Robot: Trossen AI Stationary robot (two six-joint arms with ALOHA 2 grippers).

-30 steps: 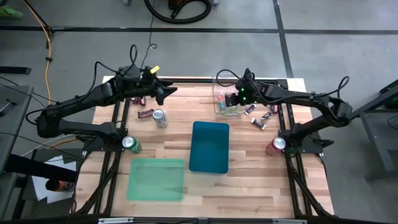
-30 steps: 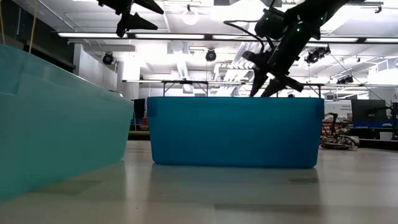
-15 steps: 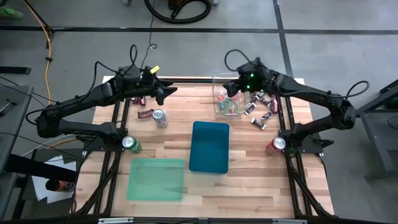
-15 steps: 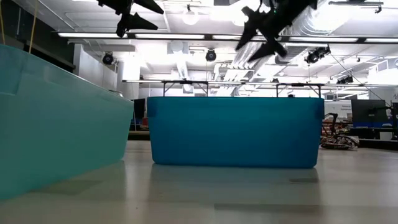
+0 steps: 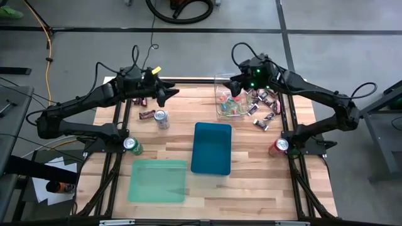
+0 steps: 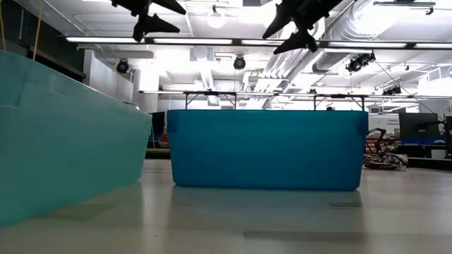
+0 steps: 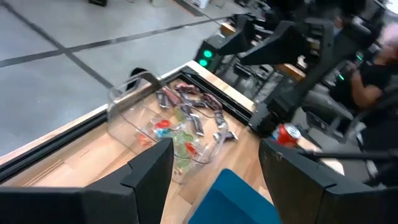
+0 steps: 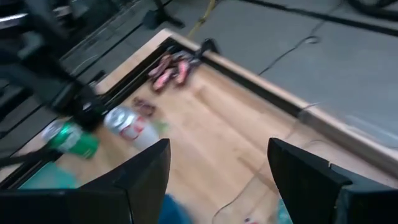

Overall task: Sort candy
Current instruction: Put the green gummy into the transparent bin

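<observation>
Bright red, green and blue candy (image 5: 230, 104) lies in a clear container (image 5: 218, 94) at the far right of the table. Dark wrapped candy (image 5: 264, 110) lies on the wood beside it, and dark red-brown pieces (image 5: 145, 108) lie at the far left. My right gripper (image 5: 235, 82) hangs open above the container's far edge, holding nothing; the low view shows it high up (image 6: 277, 41). My left gripper (image 5: 171, 94) hovers open over the far left of the table, pointing toward the container (image 7: 155, 121), with nothing between its fingers.
A blue bin (image 5: 211, 147) stands at the table's middle and a green bin (image 5: 157, 181) at the near left. One soda can (image 5: 162, 118) stands by the left candy. Two more (image 5: 132, 145) (image 5: 278, 146) stand at the left and right edges.
My right gripper has risen out of the clear container to well above its rim. It has tipped from steeply downward to nearer level and rolled its wrist. With it out of the way, the bright candy in the container shows. The left arm has kept still.
</observation>
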